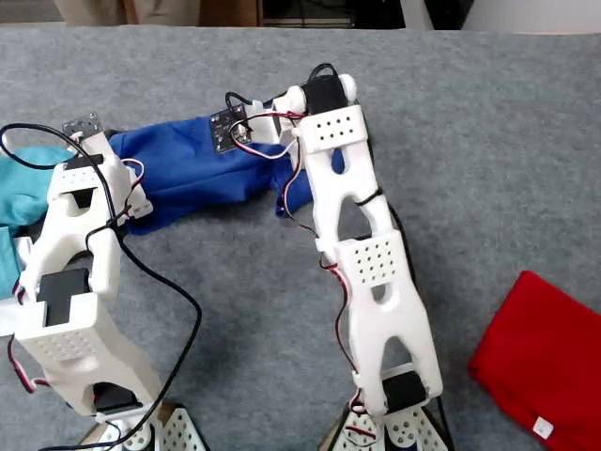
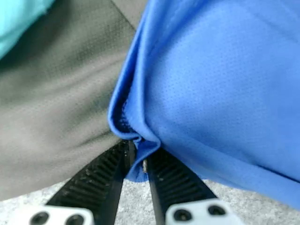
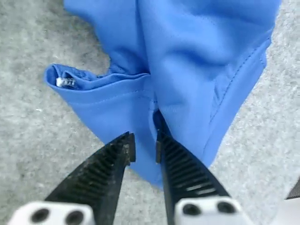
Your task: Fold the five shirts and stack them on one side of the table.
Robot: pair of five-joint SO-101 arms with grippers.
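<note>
Table [image 1: 488, 141] = only furniture close by: grey felt-like cover, fuzzy & mottled, no pattern, running under & all round both grippers. Same grey nap shows just beside the left gripper [image 2: 136, 150] tips and on either side of the right gripper [image 3: 143, 145]. Light even, from above; shadows on the cover soft & short. Well beyond both grippers, past the table's far edge, a thin strip of room: wood-brown panel [image 1: 225, 11] approx. straight ahead of them, then a dark shelf-like area [image 1: 423, 11], then a plain white surface [image 1: 526, 14] out on the right gripper's side. Can't tell what the dark area holds.
</note>
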